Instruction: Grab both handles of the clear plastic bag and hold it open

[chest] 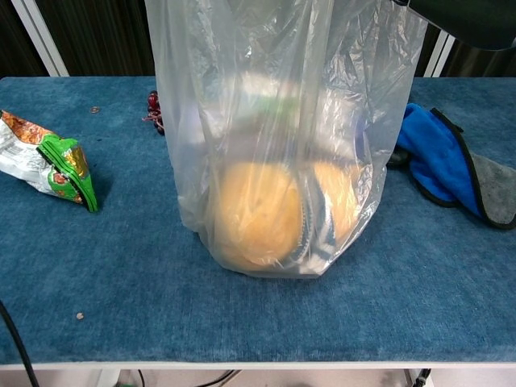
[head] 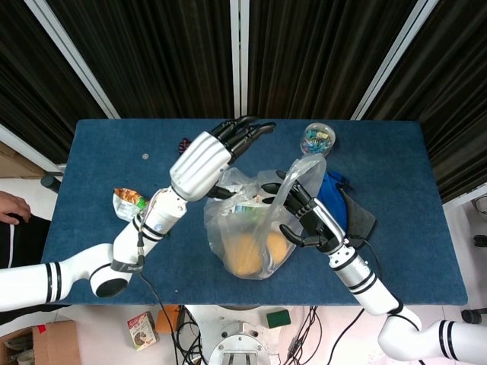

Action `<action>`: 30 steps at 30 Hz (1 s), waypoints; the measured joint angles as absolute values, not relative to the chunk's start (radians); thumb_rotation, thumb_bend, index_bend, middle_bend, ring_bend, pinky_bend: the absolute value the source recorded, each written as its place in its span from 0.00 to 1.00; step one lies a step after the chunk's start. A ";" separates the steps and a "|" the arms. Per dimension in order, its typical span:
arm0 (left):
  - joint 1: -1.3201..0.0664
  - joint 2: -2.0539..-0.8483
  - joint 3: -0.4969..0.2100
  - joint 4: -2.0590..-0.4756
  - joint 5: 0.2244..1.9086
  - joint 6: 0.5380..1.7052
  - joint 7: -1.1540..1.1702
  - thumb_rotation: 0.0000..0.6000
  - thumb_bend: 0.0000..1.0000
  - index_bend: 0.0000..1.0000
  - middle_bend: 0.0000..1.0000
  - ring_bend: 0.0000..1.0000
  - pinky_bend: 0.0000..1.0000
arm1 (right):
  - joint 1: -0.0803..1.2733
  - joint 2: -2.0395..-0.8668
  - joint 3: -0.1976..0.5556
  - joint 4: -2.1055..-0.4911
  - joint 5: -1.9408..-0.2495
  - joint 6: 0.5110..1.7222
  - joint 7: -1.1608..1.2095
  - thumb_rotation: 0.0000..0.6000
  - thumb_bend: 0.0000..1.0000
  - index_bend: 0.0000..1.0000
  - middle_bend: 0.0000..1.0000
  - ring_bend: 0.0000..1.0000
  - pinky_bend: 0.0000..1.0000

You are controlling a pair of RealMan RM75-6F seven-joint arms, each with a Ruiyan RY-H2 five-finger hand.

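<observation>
The clear plastic bag (head: pixel 245 228) stands mid-table with orange buns (chest: pixel 256 211) and a packet inside; in the chest view the bag (chest: pixel 242 97) rises to the top edge. My right hand (head: pixel 303 211) is at the bag's right side, fingers spread. The right handle (head: pixel 304 166) runs up across this hand, which holds it up. My left hand (head: pixel 204 163) hovers over the bag's left rim with fingers (head: pixel 247 133) stretched out toward the far edge. Its thumb is near the left handle (head: pixel 232 179), and I see no grip there.
A snack packet (head: pixel 126 200) (chest: pixel 50 158) lies left of the bag. A blue cloth (head: pixel 335 199) (chest: pixel 439 165) on a grey one lies right of it. A clear ball of coloured bits (head: pixel 318 138) sits at the back, and a dark red item (chest: pixel 153 108) behind the bag.
</observation>
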State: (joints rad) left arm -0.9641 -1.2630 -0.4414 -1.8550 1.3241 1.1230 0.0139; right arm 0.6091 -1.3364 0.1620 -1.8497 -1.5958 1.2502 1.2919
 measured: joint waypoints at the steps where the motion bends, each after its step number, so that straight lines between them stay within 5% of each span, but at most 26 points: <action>1: -0.967 -1.268 -0.443 -1.854 1.309 1.118 0.005 0.92 0.00 0.07 0.19 0.10 0.21 | 0.609 -1.337 0.162 -1.849 -1.596 1.250 1.292 1.00 0.40 0.06 0.14 0.11 0.19; 30: -1.003 -1.303 -0.530 -1.909 1.078 1.136 0.005 0.92 0.02 0.07 0.19 0.10 0.21 | 0.643 -1.325 0.181 -1.867 -1.578 1.206 1.251 1.00 0.40 0.06 0.14 0.11 0.19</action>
State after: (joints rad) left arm -1.0026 -1.3028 -0.5300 -1.9091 1.0777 1.1361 0.0053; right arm 0.6430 -1.3249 0.1811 -1.8675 -1.5778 1.2057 1.2514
